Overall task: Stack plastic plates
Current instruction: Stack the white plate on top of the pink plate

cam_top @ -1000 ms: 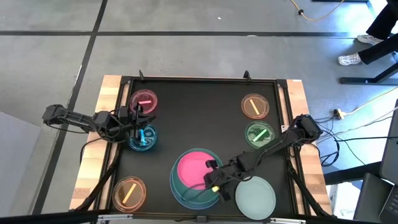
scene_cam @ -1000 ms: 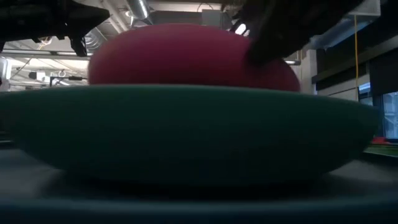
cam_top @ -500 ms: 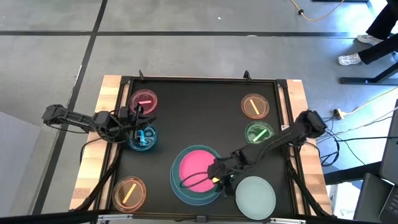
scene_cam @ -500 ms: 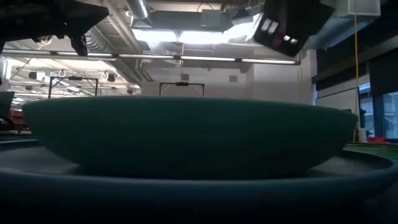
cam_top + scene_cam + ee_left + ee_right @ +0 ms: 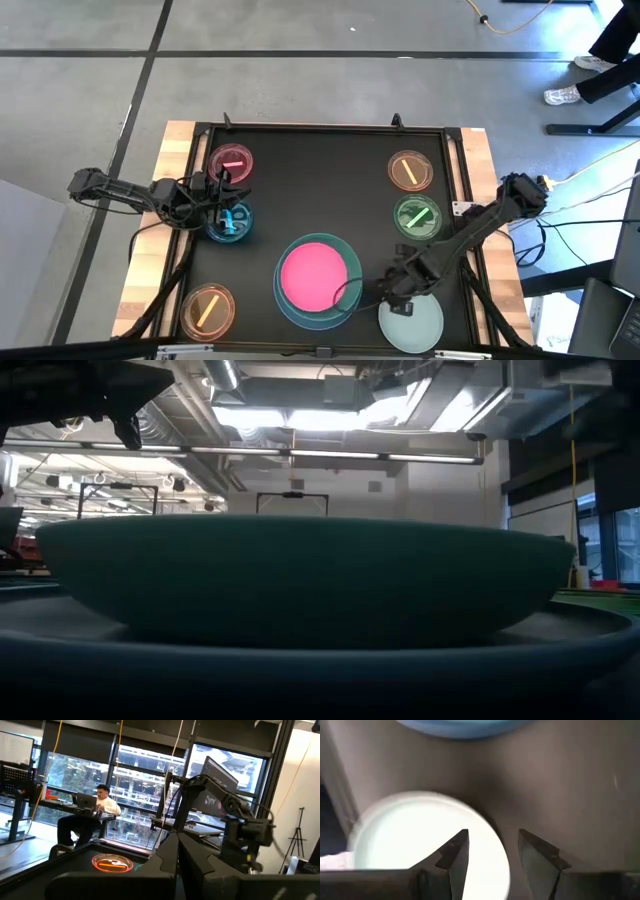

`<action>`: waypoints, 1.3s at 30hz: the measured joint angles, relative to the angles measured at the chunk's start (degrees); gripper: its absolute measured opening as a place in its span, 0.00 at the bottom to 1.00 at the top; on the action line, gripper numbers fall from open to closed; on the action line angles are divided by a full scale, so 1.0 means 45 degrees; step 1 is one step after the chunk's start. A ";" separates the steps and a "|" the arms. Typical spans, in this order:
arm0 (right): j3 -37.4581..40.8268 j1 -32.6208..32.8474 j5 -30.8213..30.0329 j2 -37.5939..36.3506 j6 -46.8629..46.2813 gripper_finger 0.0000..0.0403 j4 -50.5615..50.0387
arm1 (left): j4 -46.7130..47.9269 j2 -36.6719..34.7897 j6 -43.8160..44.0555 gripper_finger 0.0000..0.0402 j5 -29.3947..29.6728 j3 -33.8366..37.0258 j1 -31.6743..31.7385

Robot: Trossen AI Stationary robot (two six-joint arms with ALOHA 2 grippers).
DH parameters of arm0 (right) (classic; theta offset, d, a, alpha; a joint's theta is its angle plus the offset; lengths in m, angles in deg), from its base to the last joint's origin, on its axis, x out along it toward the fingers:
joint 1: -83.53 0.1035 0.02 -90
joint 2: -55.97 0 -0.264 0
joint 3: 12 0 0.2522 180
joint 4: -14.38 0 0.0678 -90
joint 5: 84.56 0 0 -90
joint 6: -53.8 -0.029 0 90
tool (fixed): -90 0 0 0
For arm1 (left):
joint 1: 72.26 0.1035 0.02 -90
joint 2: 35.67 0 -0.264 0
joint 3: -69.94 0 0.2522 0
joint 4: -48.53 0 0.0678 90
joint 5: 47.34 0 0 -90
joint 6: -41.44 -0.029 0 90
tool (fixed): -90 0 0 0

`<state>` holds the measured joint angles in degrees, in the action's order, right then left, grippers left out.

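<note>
My right gripper hangs over the near right part of the table, its fingers spread apart with nothing between them. Directly beneath and just ahead of it lies the pale mint plate; in the right wrist view that plate sits under one finger, while the other finger is over bare mat. Just beside the gripper, toward the table's middle, is the stack: the pink plate nested in the teal plate, which sits in the light blue plate. From the low view I see only the teal plate resting in the wider blue rim. Beyond the gripper, near the right arm, are the small green plate and an orange plate. My left gripper is well apart at the far left, between the small translucent pink plate and the small blue plate; I cannot tell how far its fingers are parted. A second orange plate lies at the near left corner. The left wrist view shows a person seated at a desk beyond the table.
</note>
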<state>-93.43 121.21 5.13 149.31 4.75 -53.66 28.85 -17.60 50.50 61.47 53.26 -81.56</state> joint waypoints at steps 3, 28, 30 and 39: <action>0.1154 0.0305 0.0050 -0.0754 -0.0987 0.40 0.0238 | -0.0004 0.0000 0.0004 0.02 0.0000 0.0000 0.0000; 0.5970 0.1883 -0.0392 -0.2375 -0.3712 0.29 0.5251 | 0.0091 0.0000 -0.0035 0.02 0.0034 0.0015 0.0002; 0.6244 0.1883 -0.0392 -0.2375 -0.3722 0.26 0.5292 | 0.0095 0.0000 -0.0032 0.02 0.0034 0.0015 0.0000; 0.6662 0.1878 -0.0406 -0.2370 -0.3712 0.07 0.6249 | 0.0114 0.0000 -0.0035 0.02 0.0044 0.0015 0.0001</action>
<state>-63.45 129.66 3.30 138.64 -11.96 -25.54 29.37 -17.60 50.34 61.67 53.32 -81.56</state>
